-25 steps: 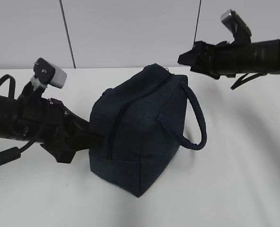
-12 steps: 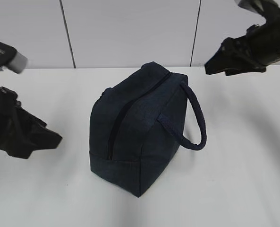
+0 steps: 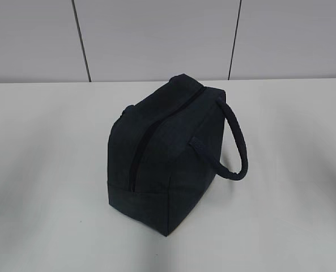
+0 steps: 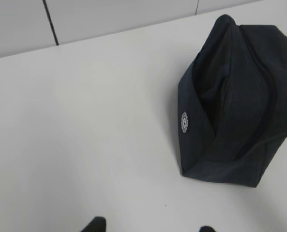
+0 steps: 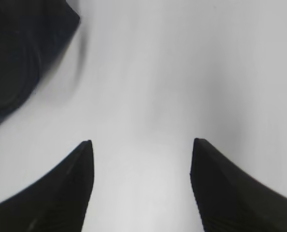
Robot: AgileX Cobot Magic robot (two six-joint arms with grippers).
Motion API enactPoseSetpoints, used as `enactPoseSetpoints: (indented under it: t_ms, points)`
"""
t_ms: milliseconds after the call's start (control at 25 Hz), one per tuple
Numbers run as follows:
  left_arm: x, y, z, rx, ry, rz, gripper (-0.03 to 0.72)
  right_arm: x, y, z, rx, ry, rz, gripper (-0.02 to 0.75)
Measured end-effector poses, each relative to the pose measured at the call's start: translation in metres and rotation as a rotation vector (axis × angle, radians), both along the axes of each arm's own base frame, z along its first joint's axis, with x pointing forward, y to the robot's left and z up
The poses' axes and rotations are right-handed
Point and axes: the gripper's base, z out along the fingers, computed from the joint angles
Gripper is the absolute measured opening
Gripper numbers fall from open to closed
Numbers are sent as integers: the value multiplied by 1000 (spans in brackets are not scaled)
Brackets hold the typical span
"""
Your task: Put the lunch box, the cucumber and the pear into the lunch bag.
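White table (image 3: 43,170), seemingly grey panelled wall (image 3: 156,39) behind

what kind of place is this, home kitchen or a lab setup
Probably a lab or test bench, not a kitchen: a bare white table, a plain grey panelled wall behind it, and only a zipped navy lunch bag standing there.

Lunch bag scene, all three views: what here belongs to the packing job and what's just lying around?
Job items in view:
- lunch bag, zipper closed, standing on the table
- left gripper, open, only its tips show
- right gripper, open, empty
Lunch box, cucumber and pear: none visible in any view.

Just there:
- white table
- grey panelled wall
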Motion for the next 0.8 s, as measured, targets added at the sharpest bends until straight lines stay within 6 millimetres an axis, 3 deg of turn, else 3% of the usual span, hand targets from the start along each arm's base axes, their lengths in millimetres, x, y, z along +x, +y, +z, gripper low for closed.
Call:
enactPoseSetpoints:
  t_ms: [80, 120, 200, 320, 360, 400, 600, 800]
  points:
    - [-19, 8, 6, -4, -28, 31, 346, -30, -1, -3, -6, -14, -12, 484]
    - [-29, 12, 9, -4, -47, 38, 346, -34, -2, -4, -6, -16, -14, 484]
    - [-45, 18, 12, -6, -85, 51, 344, -67, -2, -8, 1, -37, -25, 484]
    - [-66, 27, 8, 9, -99, 73, 342, -99, -2, -18, 14, -34, -39, 484]
    - [-72, 31, 3, 24, -87, 82, 342, -99, -2, -18, 14, -34, -39, 484]
    - [-78, 34, -2, 39, -78, 90, 342, -115, -3, -25, 19, -33, -52, 484]
    - [-95, 42, -39, 75, -50, 105, 342, -152, -8, -38, -31, -85, -67, 484]
    - [-114, 47, -39, 36, -162, 111, 342, -186, -12, -41, -63, -297, -90, 483]
